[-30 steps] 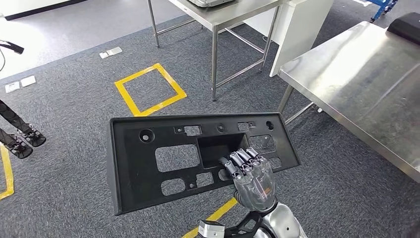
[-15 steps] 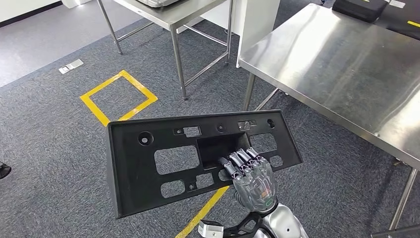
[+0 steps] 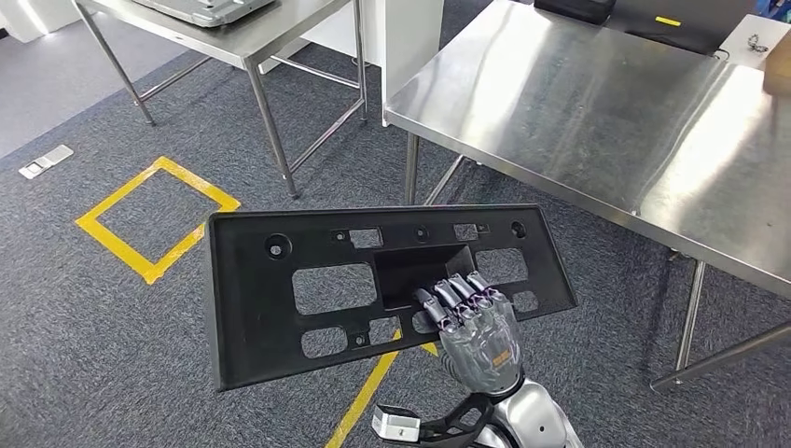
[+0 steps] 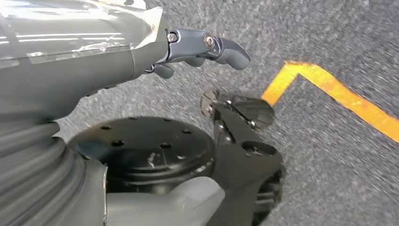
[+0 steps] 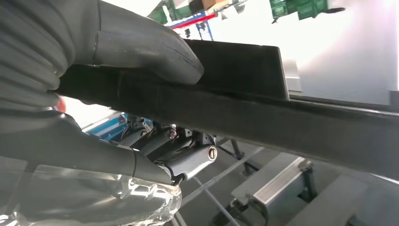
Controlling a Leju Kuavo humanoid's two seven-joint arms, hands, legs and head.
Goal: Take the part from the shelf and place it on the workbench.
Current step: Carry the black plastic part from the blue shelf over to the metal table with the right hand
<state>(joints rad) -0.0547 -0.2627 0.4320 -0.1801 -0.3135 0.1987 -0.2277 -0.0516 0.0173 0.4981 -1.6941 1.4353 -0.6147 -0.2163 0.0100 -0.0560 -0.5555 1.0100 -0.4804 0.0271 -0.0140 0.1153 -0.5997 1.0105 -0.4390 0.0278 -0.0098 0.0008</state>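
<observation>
Black part (image 3: 308, 299) gripped in right hand (image 3: 476, 327), edges short of steel workbench (image 3: 597, 103); left hand (image 4: 197, 47) empty, loosely curled.

Bare workbench (image 3: 597, 103) top ahead, legs below.

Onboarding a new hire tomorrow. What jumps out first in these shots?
The big black plastic part, a long panel full of cut-outs, held over grey carpet in the middle of the head view. The right hand grips it at the rectangular recess near its centre, fingers hooked over the edge. Next, the bare steel workbench ahead on the right, and the yellow floor square on the left.
</observation>
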